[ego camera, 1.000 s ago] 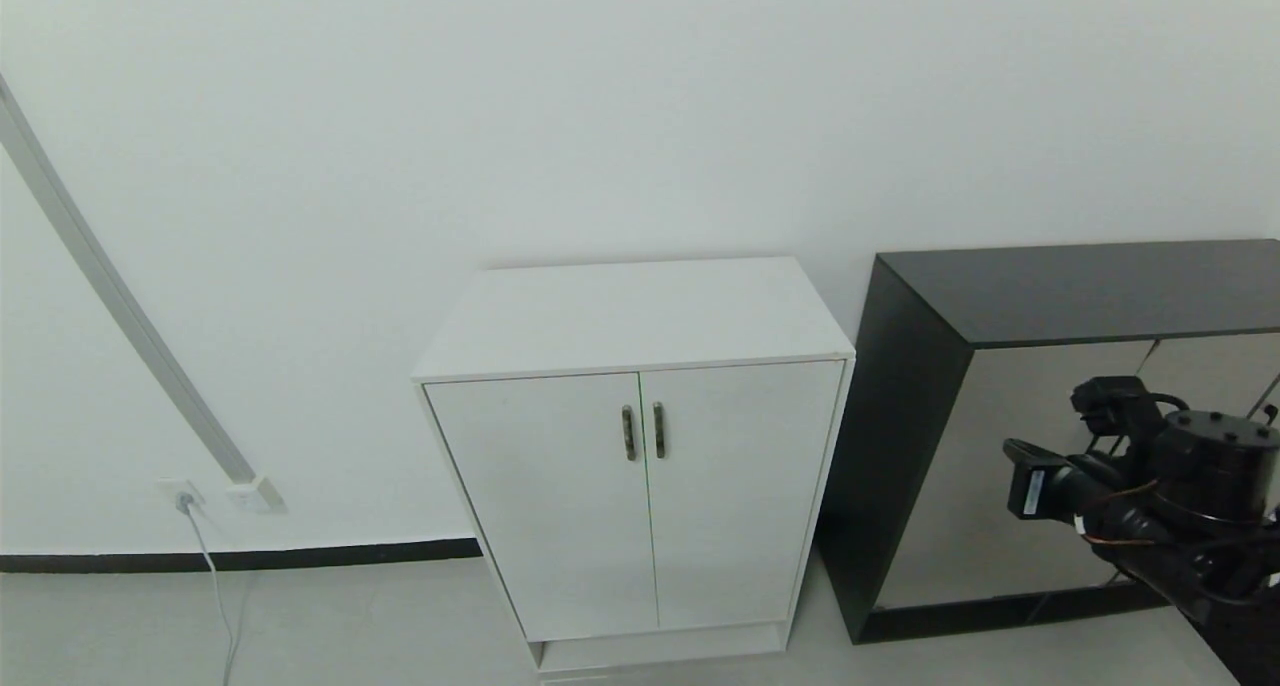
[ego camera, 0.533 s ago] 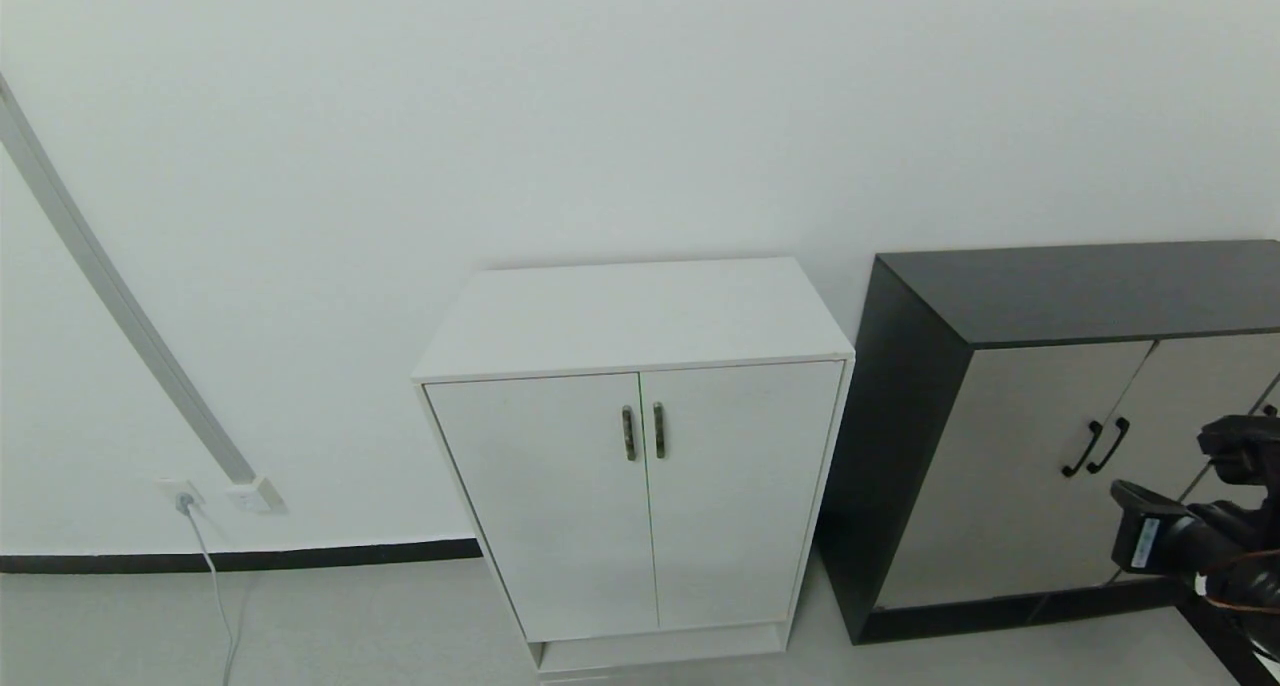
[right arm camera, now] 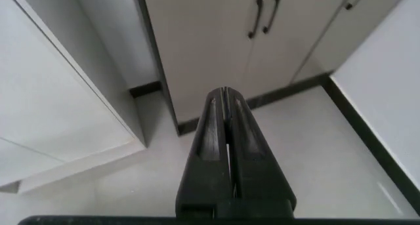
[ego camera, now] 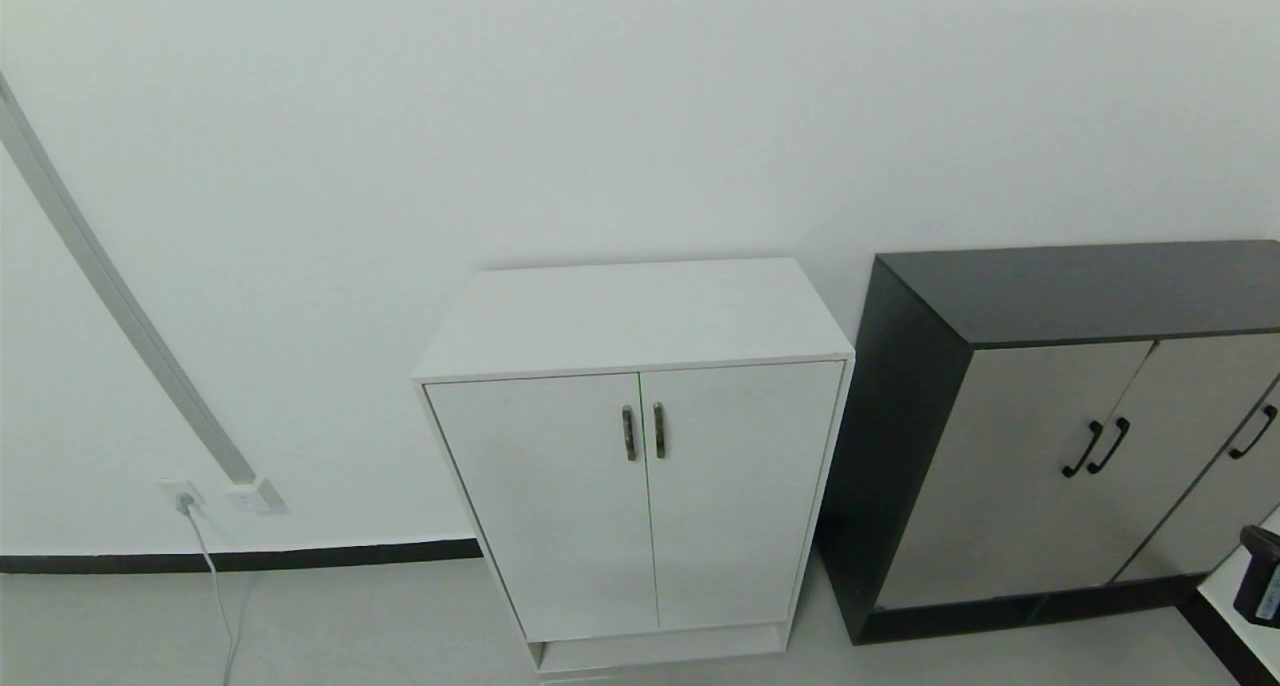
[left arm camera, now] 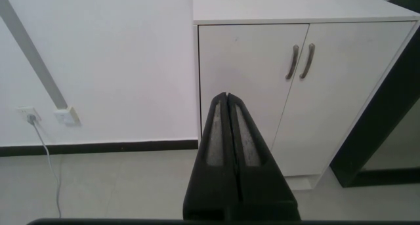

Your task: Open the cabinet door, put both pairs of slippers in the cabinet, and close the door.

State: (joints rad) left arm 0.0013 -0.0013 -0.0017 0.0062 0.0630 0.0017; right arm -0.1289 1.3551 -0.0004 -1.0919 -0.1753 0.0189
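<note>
A white two-door cabinet (ego camera: 640, 446) stands against the wall with both doors closed and two dark handles (ego camera: 643, 431) at the centre seam. The left wrist view looks at the white cabinet (left arm camera: 295, 87) from in front, my left gripper (left arm camera: 227, 97) shut and empty, held off from the doors. My right gripper (right arm camera: 226, 92) is shut and empty, high above the floor in front of the black cabinet (right arm camera: 216, 48). Part of the right arm (ego camera: 1260, 576) shows at the head view's right edge.
A black cabinet (ego camera: 1050, 296) with grey doors and black handles (ego camera: 1095, 446) stands right of the white one. A wall socket with a cable (ego camera: 185, 501) and a slanted wall conduit (ego camera: 110, 286) are to the left. Grey floor (ego camera: 350, 626) lies open in front.
The right arm has dropped down and to the right, almost out of the head view, uncovering the black cabinet's doors. The white cabinet stays closed.
</note>
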